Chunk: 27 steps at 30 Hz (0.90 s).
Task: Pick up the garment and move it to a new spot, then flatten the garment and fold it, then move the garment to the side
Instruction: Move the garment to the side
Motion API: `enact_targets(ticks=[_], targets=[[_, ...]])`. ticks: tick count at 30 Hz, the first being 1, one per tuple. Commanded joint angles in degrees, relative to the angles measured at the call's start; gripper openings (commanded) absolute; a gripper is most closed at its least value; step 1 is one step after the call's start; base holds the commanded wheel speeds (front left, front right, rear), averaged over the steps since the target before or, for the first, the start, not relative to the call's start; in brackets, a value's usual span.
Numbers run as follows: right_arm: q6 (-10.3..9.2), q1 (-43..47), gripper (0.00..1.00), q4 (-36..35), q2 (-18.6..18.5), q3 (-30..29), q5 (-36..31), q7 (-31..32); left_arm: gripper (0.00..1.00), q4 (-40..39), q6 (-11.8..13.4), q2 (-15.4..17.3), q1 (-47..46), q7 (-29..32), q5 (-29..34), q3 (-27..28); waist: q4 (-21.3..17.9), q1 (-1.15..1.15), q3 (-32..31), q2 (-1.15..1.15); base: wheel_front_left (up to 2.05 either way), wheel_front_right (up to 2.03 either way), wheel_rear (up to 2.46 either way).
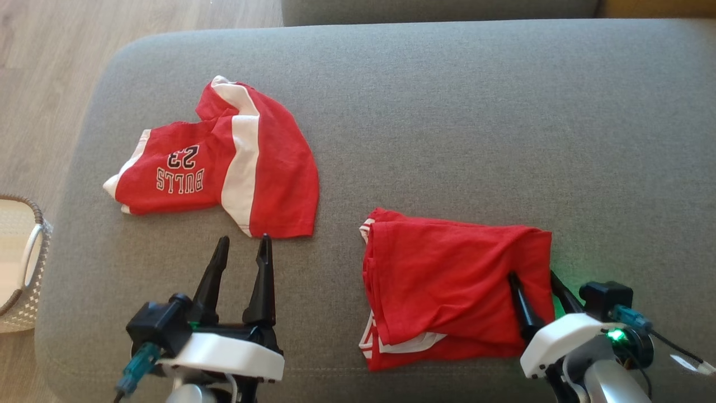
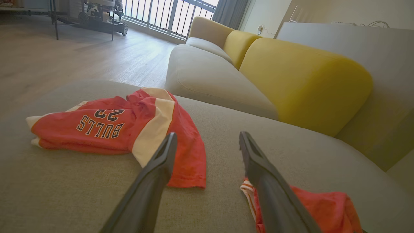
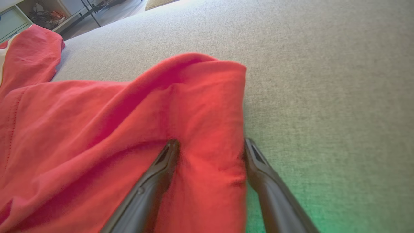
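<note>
- My left gripper (image 1: pixel 244 239) hangs over the grey cushion (image 1: pixel 447 112) with its jaws spread wide and nothing between them; in my left wrist view the gripper (image 2: pixel 207 134) frames the jersey's red hem on the left and grey fabric (image 2: pixel 291 155) beside it.
- The Bulls jersey (image 1: pixel 224 168) lies crumpled on the cushion's left part, just beyond my left fingertips; its lettering and number read upside down from my head; a white stripe runs down it; its hem corner sits closest to my left fingertips, apart from them.
- From my left wrist the jersey (image 2: pixel 113 126) spreads to the left from between my fingers, and the folded red garment (image 2: pixel 330 207) peeks out low on the right.
- The folded red garment (image 1: pixel 447 280) rests on the cushion's near edge, right of centre, well apart from the jersey; white trim shows at its left corners.
- My right gripper (image 1: pixel 532 275) sits at that garment's right edge, jaws wide and unpinched; one finger (image 1: pixel 520 302) lies on top of the cloth, the other stands at the cloth's very edge against the cushion.
- In my right wrist view the gripper (image 3: pixel 211 141) straddles a raised ridge of the red cloth (image 3: pixel 97 129); the grey cushion (image 3: pixel 323 64) runs off to the right, tinted green near my fingers.
- A green light (image 1: pixel 615 334) glows on my right wrist.
- A woven basket (image 1: pixel 28 263) stands on the wooden floor (image 1: pixel 45 67) left of the cushion; a yellow sofa back (image 2: pixel 300 77) rises behind it.
</note>
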Motion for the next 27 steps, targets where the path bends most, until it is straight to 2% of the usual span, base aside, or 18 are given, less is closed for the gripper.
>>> enact_targets(ticks=[1,2,3,4,10,15,22,27], targets=[[0.4,-1.5,1.0,-0.2,-0.1,1.8,-0.5,-0.4,1.0,-2.0,-0.4,-0.2,-2.4,-0.3,0.6,1.8,0.0,0.0,0.1,0.0,0.0,0.0,0.0],[0.4,-1.8,0.87,0.2,-0.1,2.0,-0.6,-0.5,1.0,-1.9,-0.4,-0.2,-2.5,-0.3,0.7,1.9,0.0,0.0,0.1,0.0,0.0,0.0,0.0],[0.4,-2.0,0.07,0.6,-0.1,2.2,-0.9,-0.6,1.0,-1.9,-0.3,-0.2,-2.5,-0.3,0.7,2.0,-0.1,0.0,0.0,0.0,0.0,0.0,0.0],[0.4,-2.2,0.0,0.8,-0.1,2.5,-1.3,-0.7,1.0,-1.8,-0.3,-0.2,-2.5,-0.3,0.7,2.1,-0.2,0.0,-0.1,0.0,0.0,0.0,0.0],[0.4,-3.7,0.0,0.5,-0.3,3.3,-5.5,-1.4,1.0,-1.6,-0.3,-0.2,-2.8,-0.3,0.9,1.8,-1.6,0.0,-1.0,0.0,0.0,0.0,0.0],[0.4,-6.0,0.0,-1.9,-2.7,5.4,-9.6,-1.3,1.0,-1.2,-0.6,-0.2,-3.8,-0.3,1.4,0.7,-4.4,0.0,0.0,0.0,0.0,0.0,0.0],[0.4,-15.1,0.0,-5.0,-11.0,12.5,-10.5,2.0,1.0,-1.4,-2.5,-0.2,-7.6,-0.3,4.3,-1.5,-10.9,0.0,5.9,0.0,0.0,0.0,0.0],[0.4,-23.6,0.0,-5.0,-17.8,17.9,-7.5,3.3,1.0,-0.9,-5.6,-0.2,-12.5,-0.3,8.3,-2.9,-15.0,0.0,11.8,0.0,0.0,0.0,0.0]])
